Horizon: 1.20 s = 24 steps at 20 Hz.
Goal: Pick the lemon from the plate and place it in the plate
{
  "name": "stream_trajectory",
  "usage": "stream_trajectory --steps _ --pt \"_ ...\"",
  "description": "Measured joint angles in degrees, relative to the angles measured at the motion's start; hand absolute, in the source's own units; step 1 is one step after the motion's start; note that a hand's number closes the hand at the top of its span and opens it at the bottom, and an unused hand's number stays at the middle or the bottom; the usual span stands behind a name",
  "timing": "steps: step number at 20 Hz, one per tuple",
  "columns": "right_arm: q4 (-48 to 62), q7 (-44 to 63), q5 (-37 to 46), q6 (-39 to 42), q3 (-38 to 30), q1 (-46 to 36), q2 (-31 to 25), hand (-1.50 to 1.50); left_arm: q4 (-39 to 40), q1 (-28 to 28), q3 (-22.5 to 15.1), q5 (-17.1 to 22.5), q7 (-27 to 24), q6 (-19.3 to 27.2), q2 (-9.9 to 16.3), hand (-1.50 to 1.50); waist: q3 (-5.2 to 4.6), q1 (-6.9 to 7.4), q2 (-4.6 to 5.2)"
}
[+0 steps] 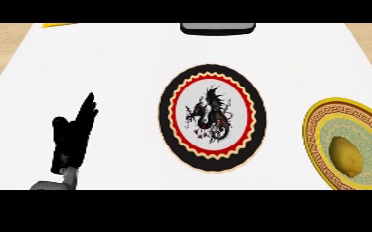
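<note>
From the head view I see the white desk (pixel 109 64) spread below me, with tan surface showing at its far left and right corners. The lemon (pixel 347 156) lies on the gold-rimmed plate (pixel 314 128) at the right edge of the view; that plate has a Greek-key border and a pale green centre, and it is cut off by the view's right side, so I see only part of it. The lemon sits toward the lower part of that plate, resting on its green centre. In the middle of the desk is the dragon plate (pixel 212 73), with a black outer band, a red and cream scalloped ring and a black dragon drawn on its white centre; nothing lies on it. The 2 plates are near each other but apart, with a strip of white desk between them. My left hand (pixel 71 137) shows at the lower left, well apart from both plates, resting with its fingers (pixel 87 109) straight, together and pointing up, holding nothing. My right hand does not show anywhere. At the far edge of the desk there is a dark grey object (pixel 218 28), and a yellow item (pixel 56 24) peeks in at the top left corner; I cannot tell what either is.
</note>
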Motion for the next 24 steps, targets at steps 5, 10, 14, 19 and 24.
stream_trajectory --steps 5,10,14,19,24 --pt "-0.17 2.71 8.24 -3.05 -0.64 -1.13 -6.03 -1.5 -0.02 -1.31 -0.73 -0.98 1.73 0.48 -0.88 0.0 -0.14 0.41 -0.04" --pt "-1.53 7.61 14.58 -1.46 1.05 -1.19 -10.91 -1.5 0.94 -2.0 0.09 -1.04 0.97 -0.42 -0.87 0.0 -0.21 0.54 -0.05" --pt "-3.75 13.27 18.23 2.3 3.91 -1.49 -13.71 -1.5 0.18 -2.02 -0.48 -1.92 2.2 0.17 -1.62 0.0 -0.22 0.73 -0.08" --pt "-3.05 17.76 22.57 6.6 6.3 -4.46 -13.44 -1.5 -0.14 -1.15 0.02 -2.6 1.72 -0.37 -2.11 0.0 -0.2 0.84 -0.07" --pt "-4.72 21.85 26.03 10.37 5.73 -6.27 -10.81 -1.5 0.05 -1.1 1.56 -3.38 1.9 -1.55 -2.55 0.0 -0.18 0.64 -0.1"
